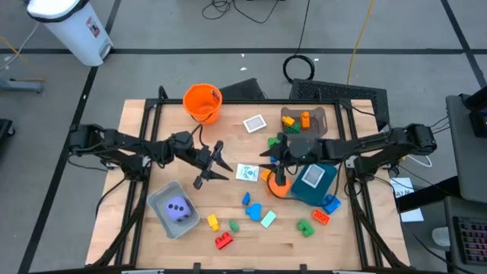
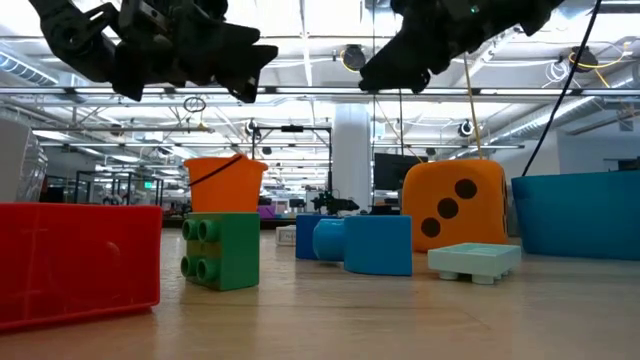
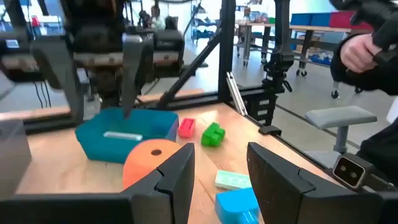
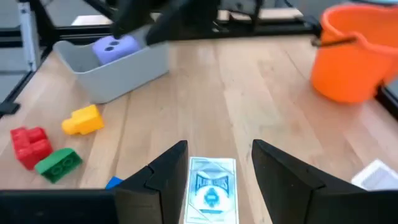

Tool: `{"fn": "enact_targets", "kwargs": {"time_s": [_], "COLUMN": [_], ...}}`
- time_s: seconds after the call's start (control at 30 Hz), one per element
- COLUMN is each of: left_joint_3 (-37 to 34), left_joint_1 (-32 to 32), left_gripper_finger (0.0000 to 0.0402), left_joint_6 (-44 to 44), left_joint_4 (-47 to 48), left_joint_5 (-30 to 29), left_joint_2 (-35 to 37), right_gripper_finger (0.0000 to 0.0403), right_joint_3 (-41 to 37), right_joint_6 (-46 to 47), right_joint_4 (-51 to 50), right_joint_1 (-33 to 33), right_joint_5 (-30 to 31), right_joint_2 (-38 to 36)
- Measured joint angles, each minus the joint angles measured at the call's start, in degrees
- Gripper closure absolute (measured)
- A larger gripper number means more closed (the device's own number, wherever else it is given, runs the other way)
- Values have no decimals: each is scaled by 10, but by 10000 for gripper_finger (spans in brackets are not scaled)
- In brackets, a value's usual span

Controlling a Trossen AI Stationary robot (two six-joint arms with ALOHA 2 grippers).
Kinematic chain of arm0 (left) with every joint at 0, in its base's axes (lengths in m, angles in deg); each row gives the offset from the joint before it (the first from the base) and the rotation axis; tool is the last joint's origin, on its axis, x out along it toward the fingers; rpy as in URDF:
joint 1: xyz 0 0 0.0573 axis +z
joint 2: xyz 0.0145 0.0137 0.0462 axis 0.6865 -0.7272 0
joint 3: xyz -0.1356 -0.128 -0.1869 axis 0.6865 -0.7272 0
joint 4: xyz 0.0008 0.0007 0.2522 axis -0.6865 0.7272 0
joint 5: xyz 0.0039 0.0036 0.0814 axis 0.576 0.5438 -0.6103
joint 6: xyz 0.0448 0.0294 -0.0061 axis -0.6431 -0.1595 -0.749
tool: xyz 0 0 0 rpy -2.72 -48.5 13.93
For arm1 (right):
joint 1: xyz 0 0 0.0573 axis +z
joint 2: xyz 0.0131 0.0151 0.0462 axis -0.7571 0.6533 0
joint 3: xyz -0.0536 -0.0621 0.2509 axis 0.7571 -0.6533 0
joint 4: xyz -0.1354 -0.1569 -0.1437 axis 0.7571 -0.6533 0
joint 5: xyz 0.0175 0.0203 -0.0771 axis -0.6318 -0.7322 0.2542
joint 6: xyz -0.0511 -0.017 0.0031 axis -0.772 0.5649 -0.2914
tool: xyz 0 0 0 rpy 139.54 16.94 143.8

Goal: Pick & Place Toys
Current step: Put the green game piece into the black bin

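Note:
Both grippers hang above the middle of the table and touch nothing. My left gripper [image 1: 218, 164] [image 3: 221, 152] is open, level and points toward the right side. My right gripper [image 1: 268, 157] [image 4: 219, 149] is open, slanting down over a white picture card [image 4: 211, 186] [image 1: 246, 172] that lies flat on the wood. An orange dotted die [image 1: 278, 186] [image 2: 455, 205] stands against the teal bin [image 1: 316, 181]. A purple die [image 1: 177, 208] sits in the grey bin [image 1: 161, 199]. Bright blocks lie near the front: blue [image 1: 251, 205], yellow [image 1: 213, 222], red [image 1: 224, 241], green [image 1: 305, 227].
An orange bucket [image 1: 202, 102] stands at the far left-centre, with a second card [image 1: 254, 122] beside it. A grey tray [image 1: 313, 114] with blocks sits at the far right. A person's hand [image 3: 357, 50] shows beyond the table's right side. Bare wood lies between the grey bin and the bucket.

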Motion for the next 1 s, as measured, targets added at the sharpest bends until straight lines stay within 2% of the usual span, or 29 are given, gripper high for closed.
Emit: {"fn": "enact_targets", "kwargs": {"time_s": [0.2,0.37,0.43,0.57,0.73,0.83,1.0], "left_joint_3": [0,0,0,0,0,0,0], "left_joint_1": [-14,-26,-28,-27,-27,-27,-27], "left_gripper_finger": [250,250,250,250,250,250,250], "left_joint_6": [4,4,1,-4,-20,-31,-47], "left_joint_4": [21,24,23,17,9,-4,-18], "left_joint_5": [-8,-57,-74,-104,-132,-139,-140], "left_joint_2": [0,0,0,0,0,0,0], "right_gripper_finger": [232,232,237,258,289,303,308], "right_joint_3": [0,0,0,0,6,23,73], "right_joint_6": [-48,-66,-68,-64,-81,-89,-138], "right_joint_4": [4,-16,-42,-85,-89,-87,-101], "right_joint_1": [2,-29,-59,-131,-203,-224,-227], "right_joint_5": [7,94,86,17,-37,-61,-60], "right_joint_2": [0,0,0,0,0,0,35]}}
